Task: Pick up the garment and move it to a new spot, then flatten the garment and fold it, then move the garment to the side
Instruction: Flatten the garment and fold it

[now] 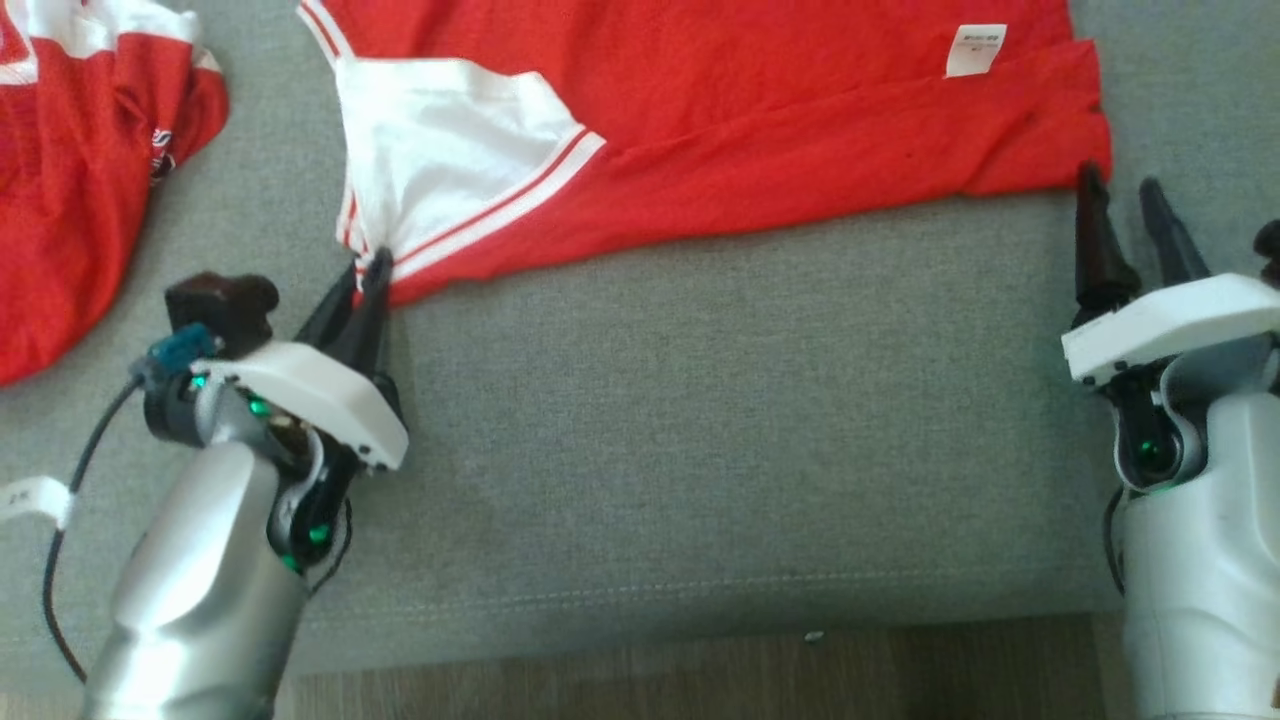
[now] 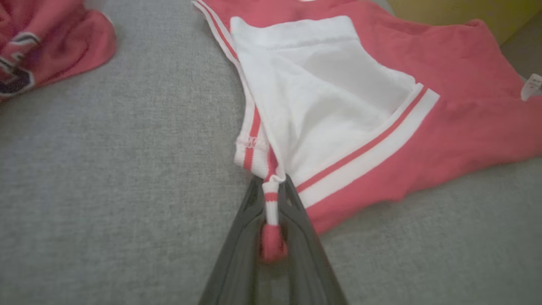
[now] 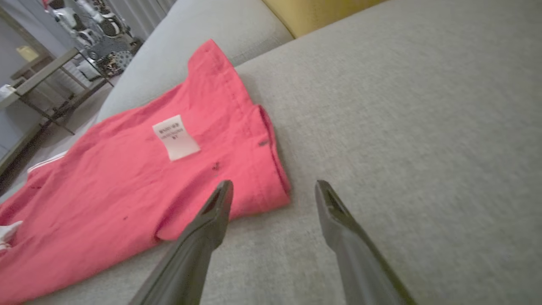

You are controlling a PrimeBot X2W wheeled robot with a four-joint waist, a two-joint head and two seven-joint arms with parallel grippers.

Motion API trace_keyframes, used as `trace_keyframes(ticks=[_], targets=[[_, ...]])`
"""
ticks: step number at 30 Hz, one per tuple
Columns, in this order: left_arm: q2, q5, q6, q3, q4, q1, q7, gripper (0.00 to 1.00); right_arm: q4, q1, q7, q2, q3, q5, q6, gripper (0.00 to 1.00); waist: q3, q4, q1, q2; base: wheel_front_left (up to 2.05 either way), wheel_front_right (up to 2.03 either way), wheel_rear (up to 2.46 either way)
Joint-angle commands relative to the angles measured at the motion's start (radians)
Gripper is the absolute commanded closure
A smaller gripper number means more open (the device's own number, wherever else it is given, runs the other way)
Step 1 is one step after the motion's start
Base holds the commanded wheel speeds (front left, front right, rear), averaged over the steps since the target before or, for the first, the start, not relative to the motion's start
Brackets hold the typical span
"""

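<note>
Though unclear overhead, garment (image 2: 364, 101) between jaws

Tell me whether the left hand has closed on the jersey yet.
Shut: the left hand pinches the jersey by its striped armhole trim, with fabric bunched inside the grip.

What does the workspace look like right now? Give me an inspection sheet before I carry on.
Surface: grey sofa seat, bare in front of the jersey.
Job's things: red jersey lying spread out, white inside showing at the armhole, white tag facing up.
Clutter: another red garment bunched at the left.
Grippers: left gripper shut on the jersey's striped trim; right gripper open at the jersey's corner near the tag, holding nothing.
Cables: black cable loops beside the left forearm.
Surroundings: wooden floor below the seat edge; metal-framed table in the distance.
</note>
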Motion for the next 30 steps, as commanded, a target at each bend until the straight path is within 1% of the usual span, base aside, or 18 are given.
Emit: trace_keyframes(ticks=[1,4,5,8,9,15,16,17,18,19,22,25,30], targets=[[0.018,-0.009,-0.005,0.005,-0.012,0.055,0.018,1.00,-0.015,-0.003,0.014,0.017,-0.001,-0.022,0.007,0.00,-0.014,0.004,0.0000,-0.0001,0.00,0.00,0.00],[0.023,-0.016,0.000,0.007,-0.049,0.085,0.012,1.00,0.027,-0.022,0.030,0.029,-0.031,-0.053,0.007,0.00,-0.032,0.012,0.0000,-0.0001,0.00,0.00,0.00],[0.027,-0.020,0.005,0.009,-0.069,0.099,0.015,1.00,0.065,-0.038,0.056,0.036,-0.039,-0.064,0.007,0.00,-0.041,0.019,0.0000,-0.0001,0.00,0.00,0.00],[0.035,-0.023,0.013,0.013,-0.091,0.107,0.019,1.00,0.113,-0.070,0.086,0.043,-0.029,-0.063,0.007,0.00,-0.043,0.025,0.0000,-0.0001,0.00,0.00,0.00],[0.035,-0.023,0.013,0.013,-0.091,0.107,0.019,1.00,0.113,-0.070,0.086,0.043,-0.029,-0.063,0.007,0.00,-0.043,0.025,0.0000,-0.0001,0.00,0.00,0.00],[0.043,-0.022,0.019,0.010,-0.106,0.092,0.028,1.00,0.210,-0.151,0.083,0.030,-0.042,-0.083,0.007,0.00,-0.026,0.027,0.0000,-0.0001,0.00,0.00,0.00],[0.046,-0.021,0.018,0.009,-0.106,0.089,0.030,1.00,0.226,-0.165,0.085,0.030,-0.040,-0.081,0.007,0.15,-0.023,0.026,0.0000,-0.0001,0.00,0.00,0.00],[0.049,-0.020,0.019,0.008,-0.105,0.086,0.032,1.00,0.243,-0.179,0.090,0.029,-0.034,-0.079,0.007,0.54,-0.021,0.025,0.0000,-0.0001,0.00,0.00,0.00],[0.051,-0.018,0.019,0.007,-0.103,0.082,0.032,1.00,0.257,-0.190,0.091,0.027,-0.029,-0.075,0.007,0.90,-0.019,0.024,0.0000,-0.0001,0.00,0.00,0.00],[0.052,-0.018,0.019,0.006,-0.101,0.079,0.032,1.00,0.271,-0.199,0.092,0.024,-0.023,-0.072,0.007,1.00,-0.019,0.025,0.0000,-0.0001,0.00,0.00,0.00],[0.054,-0.015,0.019,0.005,-0.095,0.069,0.024,1.00,0.295,-0.209,0.088,0.012,-0.007,-0.051,0.007,1.00,-0.023,0.026,0.0000,-0.0001,0.00,0.00,0.00],[0.056,-0.018,0.015,0.005,-0.095,0.067,0.008,1.00,0.291,-0.189,0.060,-0.015,0.002,-0.027,0.007,1.00,-0.035,0.027,0.0000,-0.0001,0.00,0.00,0.00],[0.072,-0.042,-0.006,-0.004,-0.127,0.099,0.002,1.00,0.209,-0.098,0.047,-0.051,0.036,0.061,0.007,1.00,-0.059,0.017,0.0000,-0.0001,0.00,0.00,0.00]])
